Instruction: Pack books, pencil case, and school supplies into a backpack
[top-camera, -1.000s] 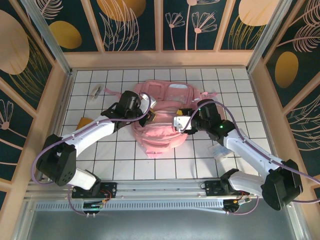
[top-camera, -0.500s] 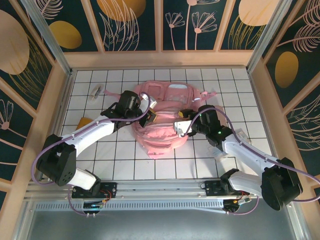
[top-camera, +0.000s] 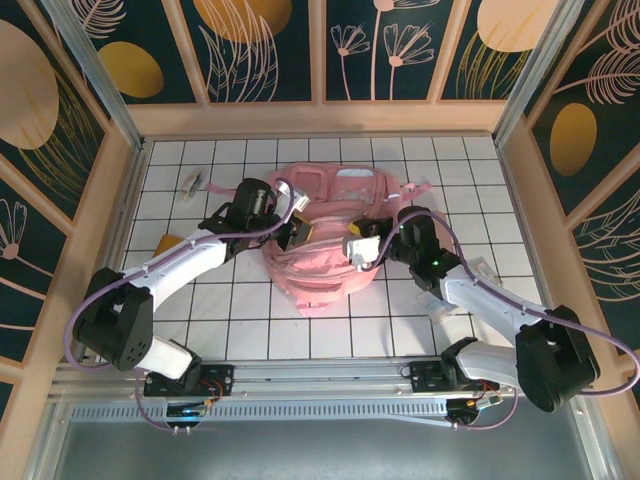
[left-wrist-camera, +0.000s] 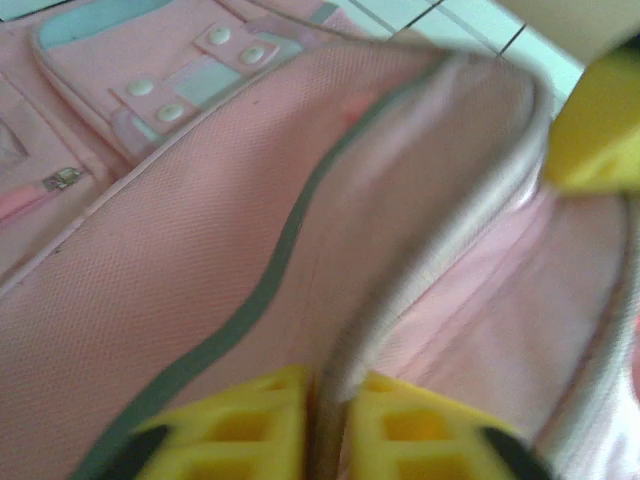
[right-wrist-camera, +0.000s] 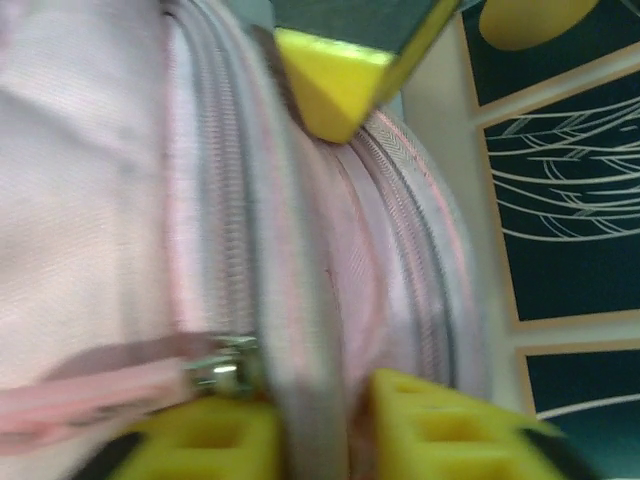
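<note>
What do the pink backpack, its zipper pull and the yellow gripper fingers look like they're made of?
The backpack: soft woven synthetic cloth, matte; a fine weave grain shows, with grey piping along the seam. The zipper pull: probably metal, going by its silvery glint. The fingers of the left gripper: likely hard moulded plastic, yellow, with square lattice holes.

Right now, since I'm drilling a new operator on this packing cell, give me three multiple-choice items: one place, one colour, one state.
1. The orange pad lies: A) left of the backpack B) inside it C) right of it.
2. The backpack is: A) blue B) pink C) green.
3. The left tool is: A) open B) shut on the backpack's rim C) holding a book.
A: the top view has it left of the backpack; B: its fabric is pink; B: its fingers clamp the rim.
</note>
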